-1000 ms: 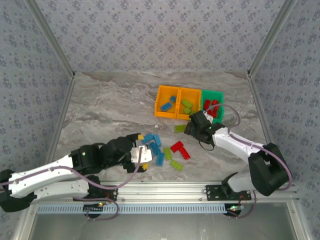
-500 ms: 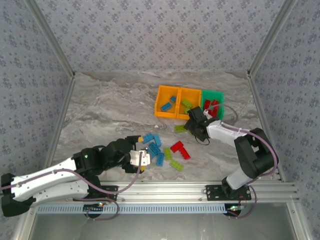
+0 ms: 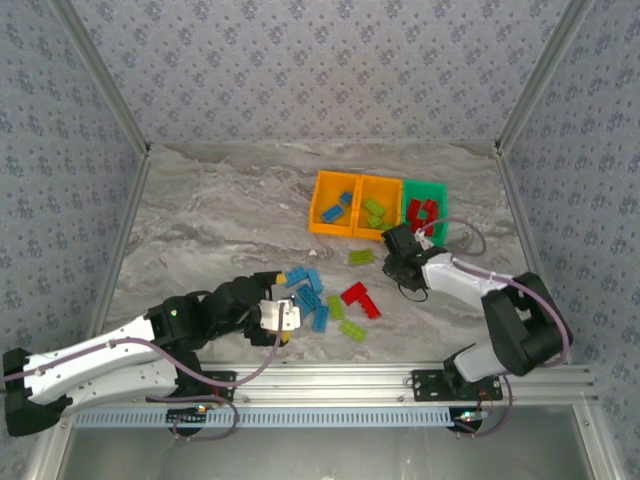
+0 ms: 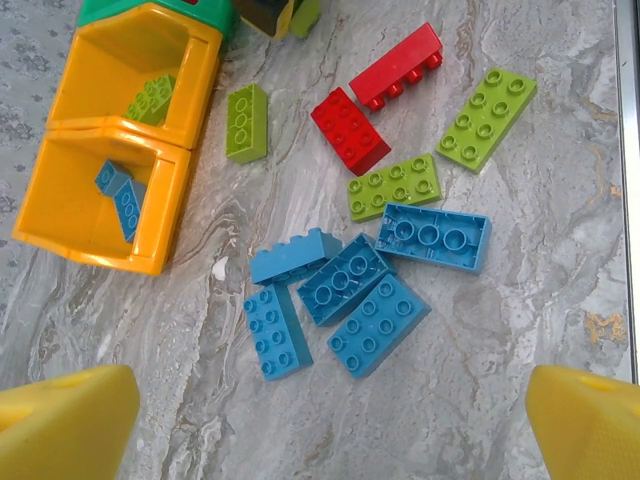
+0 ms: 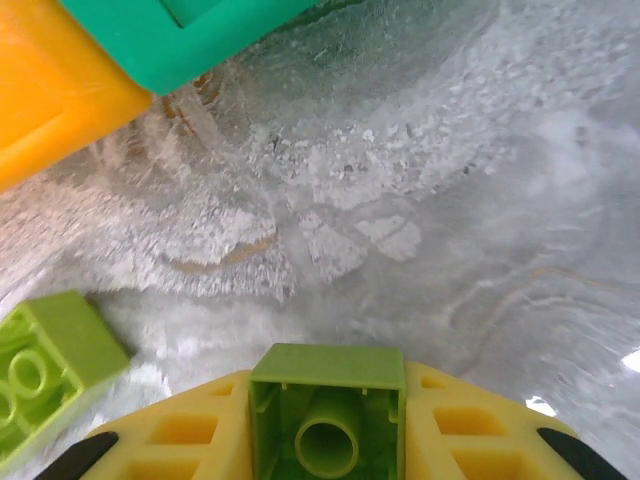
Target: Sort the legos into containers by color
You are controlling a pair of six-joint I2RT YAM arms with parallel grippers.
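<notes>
My right gripper is shut on a small lime green lego, hollow underside facing the camera. It hovers low over the table in front of the middle orange bin and the green bin. Another lime lego lies just to its left. My left gripper is open above bare table, its yellow fingertips spread wide, just short of several blue legos. Red legos and lime legos lie beyond them. The left orange bin holds blue legos.
The three bins stand side by side at the back right; the green one holds red legos. The loose pile lies between the two grippers. A metal rail runs along the near edge.
The right arm's elbow swung in and back out while its gripper stayed in front of the bins. The left gripper drew back slightly toward the near edge.
</notes>
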